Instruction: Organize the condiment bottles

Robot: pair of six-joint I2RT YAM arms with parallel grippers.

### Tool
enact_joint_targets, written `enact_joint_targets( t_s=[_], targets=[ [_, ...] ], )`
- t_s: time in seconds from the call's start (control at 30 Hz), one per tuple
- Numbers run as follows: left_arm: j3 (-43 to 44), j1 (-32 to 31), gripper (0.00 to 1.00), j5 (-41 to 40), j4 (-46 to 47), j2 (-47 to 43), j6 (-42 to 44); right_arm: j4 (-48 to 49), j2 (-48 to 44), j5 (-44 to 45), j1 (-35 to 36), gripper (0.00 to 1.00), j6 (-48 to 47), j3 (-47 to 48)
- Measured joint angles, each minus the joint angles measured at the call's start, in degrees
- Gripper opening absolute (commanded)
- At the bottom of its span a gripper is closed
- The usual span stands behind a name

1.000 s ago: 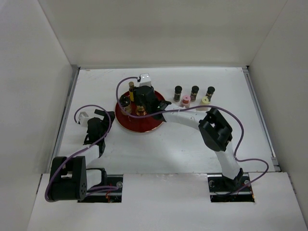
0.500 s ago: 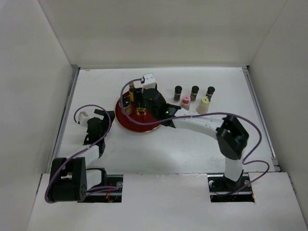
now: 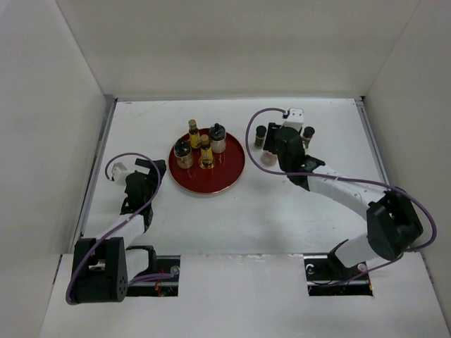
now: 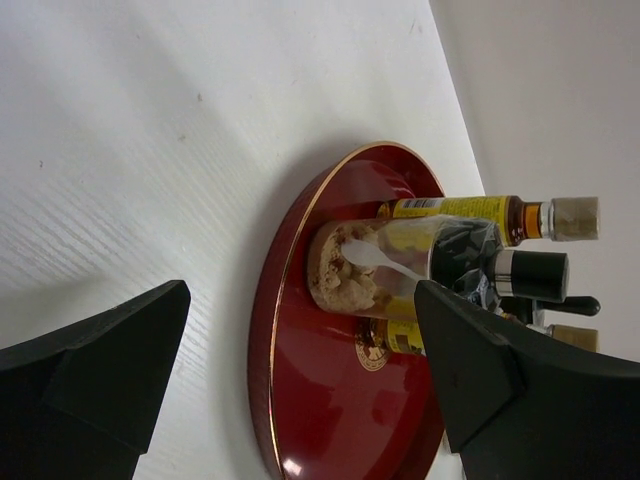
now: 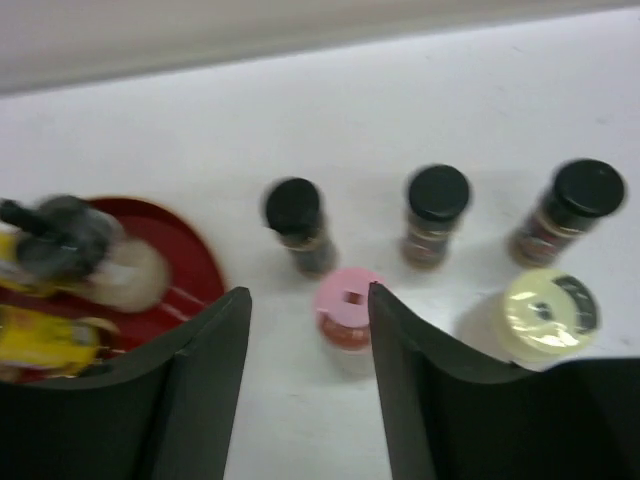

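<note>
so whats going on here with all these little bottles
Two robot arms are sorting condiment bottles: four stand on the red tray, and five more stand on the table to its right. The right gripper hovers open above that group, roughly lined up with the pink-capped bottle, and holds nothing. The left gripper sits open to the left of the tray, also empty.
</note>
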Motion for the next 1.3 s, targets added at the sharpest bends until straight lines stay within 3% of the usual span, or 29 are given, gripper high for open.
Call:
enact_joint_targets(
  t_s=[0.17,0.43,0.67,0.87,1.1,1.3],
  targets=[
    [-0.55,0.83,1.00,-0.85,-0.83,-2.34,0.37,-2.62,2.73,-0.02,-2.67,0.73,0.74,-1.03],
    [-0.61,1.46,1.00,-1.40,-1.64,-2.36,0.63,-3.82,9.64,-2.14,-3.10,0.74,1.81,0.17],
    [-0.61,1.44,1.00,-1.22,-1.68,-1.25,0.63,-3.74,11.93,-3.02,-3.82,0.68,2.45,1.46],
    [-0.61,1.38,1.00,-1.16,-1.66,-1.14,0.63,-3.08,13.55,-2.99,-4.11,0.45,2.19,2.95],
    [-0.61,1.36,1.00,-1.14,-1.66,-0.76,0.63,-3.45,8.81,-0.48,-2.69,0.40,1.27,1.18],
    [-0.61,0.94,1.00,-1.18,-1.60,-0.04,0.63,-2.56,1.62,-0.55,7.30,0.40,1.03,2.45]
  ],
)
